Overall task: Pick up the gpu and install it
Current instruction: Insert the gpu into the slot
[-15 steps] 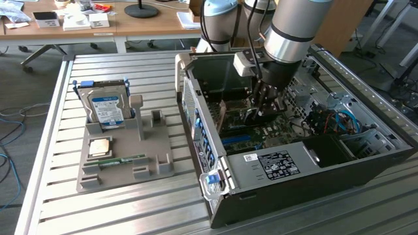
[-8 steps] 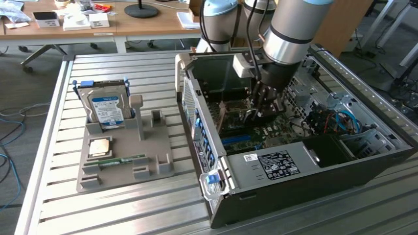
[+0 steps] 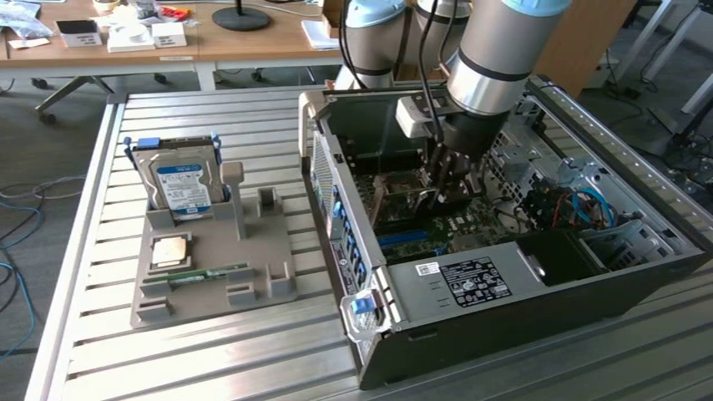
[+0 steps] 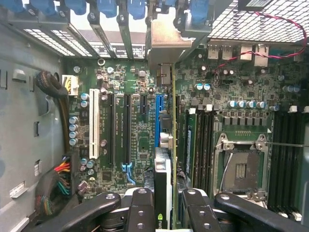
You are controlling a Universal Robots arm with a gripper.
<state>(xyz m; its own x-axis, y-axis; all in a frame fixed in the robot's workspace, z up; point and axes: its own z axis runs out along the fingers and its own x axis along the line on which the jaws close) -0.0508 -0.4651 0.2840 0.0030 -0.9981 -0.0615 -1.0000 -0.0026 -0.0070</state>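
My gripper (image 3: 450,190) reaches down into the open computer case (image 3: 334,167) and is shut on the gpu (image 3: 403,200). The card hangs on edge just above the motherboard. In the wrist view the gpu (image 4: 163,169) runs edge-on away from my gripper (image 4: 166,215), clamped between the two black fingers (image 4: 140,210). Its silvery end bracket (image 4: 164,36) sits at the case's rear slot openings. The card lies along the blue expansion slot (image 4: 157,118), right beside or over it. I cannot tell whether it is seated.
A grey holder (image 3: 212,259) on the slatted table at the exterior view's left carries a blue-labelled hard drive (image 3: 182,188), a processor chip (image 3: 170,250) and a RAM stick (image 3: 212,274). Inside the case are the processor socket (image 4: 240,169), a white slot (image 4: 94,128) and cable bundles (image 4: 60,179).
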